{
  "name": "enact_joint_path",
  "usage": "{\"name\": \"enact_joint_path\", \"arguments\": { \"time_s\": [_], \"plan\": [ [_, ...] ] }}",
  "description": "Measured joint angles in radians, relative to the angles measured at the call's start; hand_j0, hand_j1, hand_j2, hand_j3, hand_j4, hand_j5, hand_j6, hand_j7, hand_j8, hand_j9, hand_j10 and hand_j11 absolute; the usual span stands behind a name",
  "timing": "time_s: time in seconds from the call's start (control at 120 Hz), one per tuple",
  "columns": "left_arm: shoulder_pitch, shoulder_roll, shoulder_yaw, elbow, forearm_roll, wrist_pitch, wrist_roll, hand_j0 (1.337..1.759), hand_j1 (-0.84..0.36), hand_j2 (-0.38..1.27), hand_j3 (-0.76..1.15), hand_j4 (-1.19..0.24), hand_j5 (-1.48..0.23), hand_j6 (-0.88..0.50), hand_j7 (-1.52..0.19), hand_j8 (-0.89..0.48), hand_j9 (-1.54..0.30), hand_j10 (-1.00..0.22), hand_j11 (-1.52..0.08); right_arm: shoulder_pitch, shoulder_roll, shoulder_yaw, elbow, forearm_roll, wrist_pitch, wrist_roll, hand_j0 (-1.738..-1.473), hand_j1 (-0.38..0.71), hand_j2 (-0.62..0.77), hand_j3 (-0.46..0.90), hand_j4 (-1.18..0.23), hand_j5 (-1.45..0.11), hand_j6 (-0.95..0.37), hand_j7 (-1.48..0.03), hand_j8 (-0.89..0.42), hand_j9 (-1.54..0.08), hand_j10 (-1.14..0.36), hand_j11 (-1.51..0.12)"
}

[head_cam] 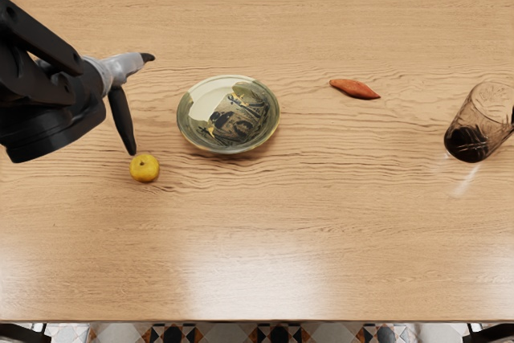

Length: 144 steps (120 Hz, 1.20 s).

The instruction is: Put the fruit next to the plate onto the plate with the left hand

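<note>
A small round yellow fruit [144, 168] lies on the wooden table, a short way left of and in front of the plate. The plate [193, 130] is a glazed green and cream dish with a dark pattern, near the table's middle. My left hand [124, 98] comes in from the left edge on a dark arm. Its fingers are spread: one dark finger [123, 122] points down toward the fruit, its tip just above and left of it, another sticks out to the right. The hand holds nothing. No right arm shows.
An orange sweet potato [354, 88] lies to the right of the plate. A dark glass measuring cup [479, 122] stands tilted at the right edge. The table's front edge runs along the bottom of the picture.
</note>
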Motion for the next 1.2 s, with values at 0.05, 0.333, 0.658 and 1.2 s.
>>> {"name": "enact_joint_path", "arguments": {
  "time_s": [0.05,0.333,0.658,1.2],
  "plan": [
    [0.005,-0.004,-0.017,-0.001,0.000,-0.006,-0.001,1.658,0.34,0.00,0.00,-0.01,-0.01,-0.01,-0.01,-0.01,-0.01,-0.01,-0.01,0.000,0.000,0.000,0.000,0.000,0.000,0.000,-1.658,-0.33,0.00,0.00,-0.01,-0.02,-0.01,-0.02,-0.01,-0.02,-0.01,-0.02],
    [0.138,-0.020,-0.048,-0.001,0.000,0.084,-0.008,1.658,0.34,0.00,0.00,-0.01,-0.01,-0.01,-0.01,-0.01,-0.01,-0.01,-0.01,0.000,0.000,0.000,0.000,0.000,0.000,0.000,-1.658,-0.33,0.00,0.00,-0.01,-0.02,-0.01,-0.02,-0.01,-0.02,-0.01,-0.02],
    [0.203,-0.020,-0.053,-0.001,-0.002,0.174,0.041,1.658,0.34,0.00,0.00,-0.01,-0.01,-0.01,-0.01,-0.01,-0.01,-0.01,-0.01,0.000,0.000,0.000,0.000,0.000,0.000,0.000,-1.658,-0.33,0.00,0.00,-0.01,-0.02,-0.01,-0.02,-0.01,-0.02,-0.01,-0.02],
    [0.380,-0.020,-0.091,0.069,-0.037,0.199,0.048,1.658,0.34,0.00,0.00,-0.01,-0.01,-0.01,-0.01,-0.01,-0.01,-0.01,-0.01,0.000,0.000,0.000,0.000,0.000,0.000,0.000,-1.658,-0.33,0.00,0.00,-0.01,-0.02,-0.01,-0.02,-0.01,-0.02,-0.01,-0.02]
  ]
}}
